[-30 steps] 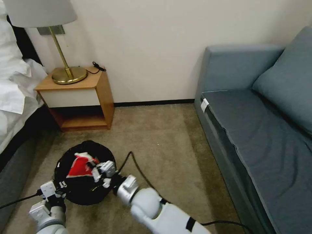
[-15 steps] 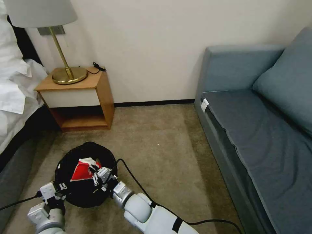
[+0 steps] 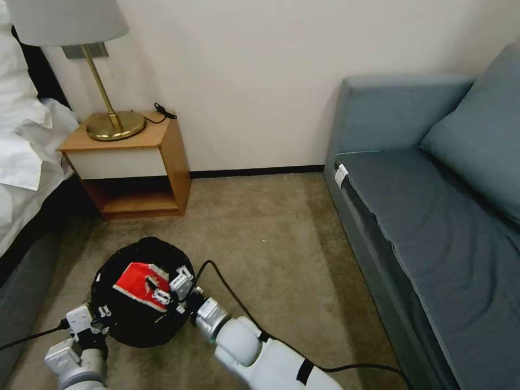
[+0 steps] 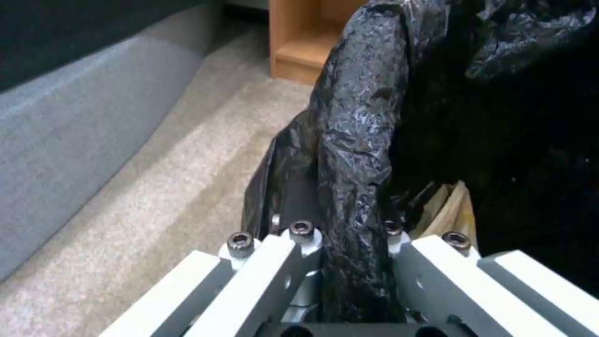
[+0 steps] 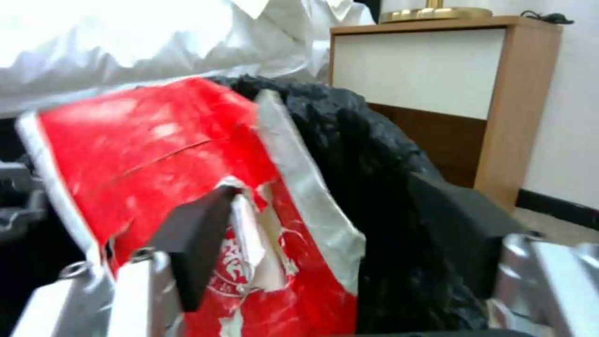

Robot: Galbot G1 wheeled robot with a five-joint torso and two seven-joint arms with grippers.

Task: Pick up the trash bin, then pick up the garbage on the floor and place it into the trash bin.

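Our left gripper (image 4: 340, 262) pinches the trash bin (image 3: 124, 325) by its rim. Our right gripper (image 3: 169, 288) has wide-apart jaws beside the red snack packet (image 3: 138, 283), over the bin.

A bedroom: bed (image 3: 21, 157), nightstand (image 3: 130, 162) with lamp (image 3: 81, 65), sofa (image 3: 433, 227).

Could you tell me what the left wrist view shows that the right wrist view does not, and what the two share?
Left wrist view alone: the left gripper shut on the bag-covered rim of the trash bin, a tan paper piece inside it, and carpet.

Right wrist view alone: the red snack packet lying between the right gripper's open fingers, the white bedding and a lamp base.

Both: the bin's black bag and the wooden nightstand.
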